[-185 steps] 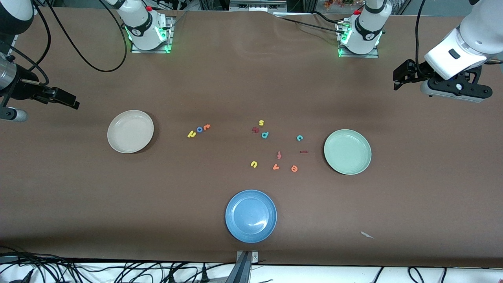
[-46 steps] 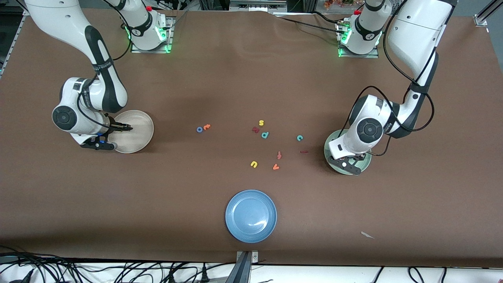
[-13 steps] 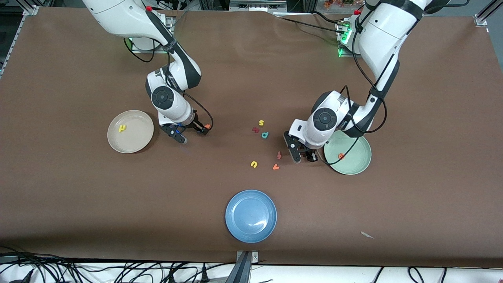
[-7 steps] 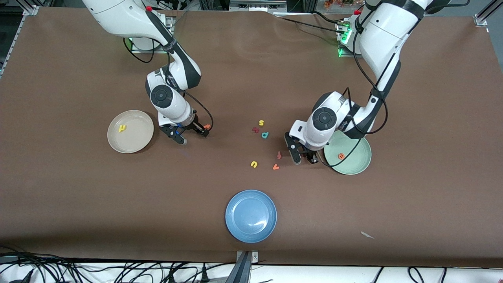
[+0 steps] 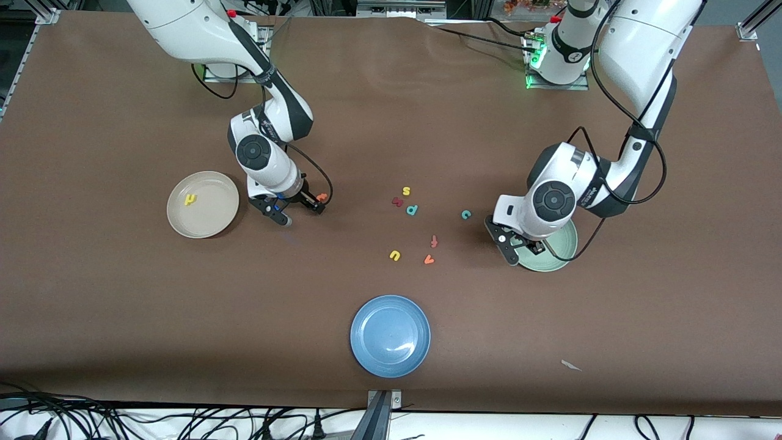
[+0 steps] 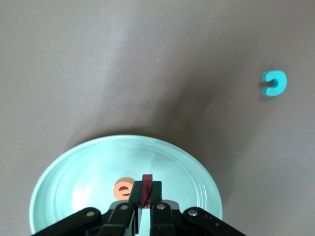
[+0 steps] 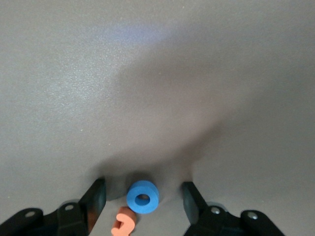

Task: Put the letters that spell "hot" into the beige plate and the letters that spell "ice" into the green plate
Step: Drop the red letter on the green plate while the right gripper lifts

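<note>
With the left claw (image 6: 142,209) pinching the dark red i (image 6: 146,189) over the green plate (image 6: 64,182), it should release low beside the orange e (image 6: 123,188), while the right claw (image 7: 142,199), open around the blue o (image 7: 142,196), closes squarely, clear of the orange t (image 7: 123,223).

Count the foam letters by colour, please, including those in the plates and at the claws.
Yellow: 3 (h, s, u)
Orange: 3 (t, v, e)
Teal: 2 (p, c)
Dark red: 2 (i, letter beside the s)
Red-orange: 1 (f)
Blue: 1 (o)
Total: 12
</note>
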Controlling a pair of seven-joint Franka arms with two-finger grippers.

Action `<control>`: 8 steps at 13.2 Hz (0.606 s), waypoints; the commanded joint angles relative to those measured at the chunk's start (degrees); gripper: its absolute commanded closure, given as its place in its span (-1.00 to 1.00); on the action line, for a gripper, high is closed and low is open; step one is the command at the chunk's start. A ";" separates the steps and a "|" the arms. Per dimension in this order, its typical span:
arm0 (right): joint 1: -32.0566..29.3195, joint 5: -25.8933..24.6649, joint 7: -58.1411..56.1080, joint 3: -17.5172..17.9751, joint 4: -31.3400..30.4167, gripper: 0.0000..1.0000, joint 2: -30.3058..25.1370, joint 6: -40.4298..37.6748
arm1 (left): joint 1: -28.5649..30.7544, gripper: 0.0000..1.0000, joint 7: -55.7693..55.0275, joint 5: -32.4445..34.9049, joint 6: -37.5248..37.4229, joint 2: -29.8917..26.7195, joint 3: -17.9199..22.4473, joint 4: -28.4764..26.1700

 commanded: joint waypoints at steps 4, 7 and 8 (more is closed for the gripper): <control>-0.10 -1.20 0.26 -0.33 -0.43 0.31 1.07 1.46 | 1.88 -1.00 0.58 -1.24 0.15 -1.60 -1.02 -3.37; -0.19 -1.28 0.34 -0.42 -0.43 0.62 0.89 1.37 | 1.96 -1.00 -0.29 -1.77 -0.28 -2.39 -2.95 -3.28; -0.19 -1.28 0.34 -0.42 -0.35 0.63 0.72 1.29 | 1.88 -1.00 -1.17 -1.86 -0.46 -2.65 -3.91 -3.20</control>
